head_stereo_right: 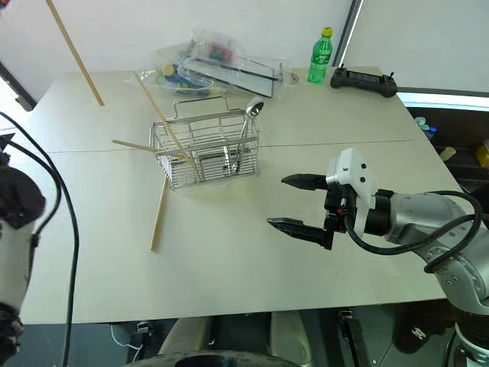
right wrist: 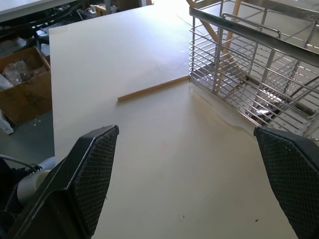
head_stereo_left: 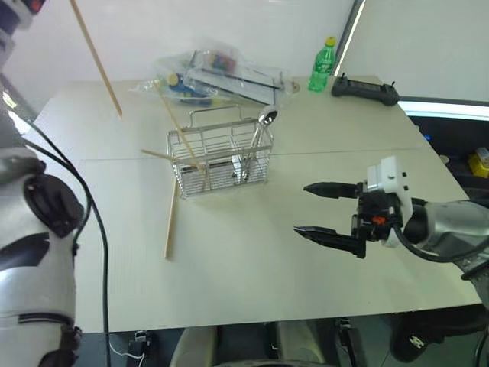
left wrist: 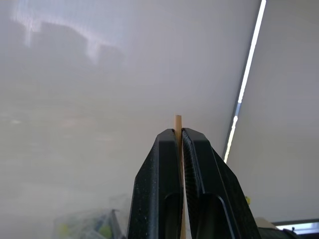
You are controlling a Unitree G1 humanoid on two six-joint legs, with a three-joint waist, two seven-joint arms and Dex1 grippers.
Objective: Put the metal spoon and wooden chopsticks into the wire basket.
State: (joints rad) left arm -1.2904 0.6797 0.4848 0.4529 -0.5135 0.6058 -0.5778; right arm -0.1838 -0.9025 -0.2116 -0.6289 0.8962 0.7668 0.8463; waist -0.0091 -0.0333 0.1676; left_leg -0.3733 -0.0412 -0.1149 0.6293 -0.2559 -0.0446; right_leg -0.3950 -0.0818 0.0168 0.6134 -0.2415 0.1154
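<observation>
The pale tabletop [head_stereo_left: 252, 252] carries everything, and near its middle stands the wire basket [head_stereo_left: 221, 157], upright, with its thin loop handle on top. The right pincer [head_stereo_left: 327, 212] hangs over the bare tabletop well to the right of the basket, its two black fingers spread wide with nothing between them. The left pincer [left wrist: 179, 149] is raised high and is clenched on one wooden chopstick [head_stereo_left: 95, 55], which slants down from the top left corner toward the far left part of the tabletop; in the left wrist view the stick's tip pokes just past the pinched fingers. Two more chopsticks [head_stereo_left: 174, 126] lean out of the basket's left end, and another chopstick [head_stereo_left: 171, 222] lies flat on the tabletop, one end just beside the basket's near left corner. The metal spoon [head_stereo_left: 260, 141] already stands in the basket's right end, bowl up above the rim. These sticks look light, stiff and smooth, so I'd expect one to swivel or slip in a narrow pinch; taking hold nearer the middle should steady it, and the flat one gives little to get under.
</observation>
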